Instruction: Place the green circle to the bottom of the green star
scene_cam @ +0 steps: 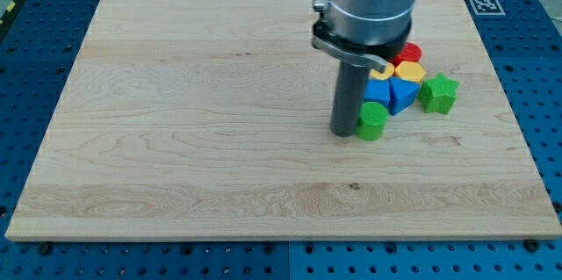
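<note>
The green circle sits on the wooden board right of centre, at the lower left of a cluster of blocks. The green star lies up and to the right of it, at the cluster's right end. My tip rests on the board just left of the green circle, touching or nearly touching its left side. The rod rises from there to the grey arm body at the view's top.
Between circle and star are a blue cube and a blue triangle. Behind them sit a yellow block, a red block and a yellow piece partly hidden by the arm. The board's right edge is near.
</note>
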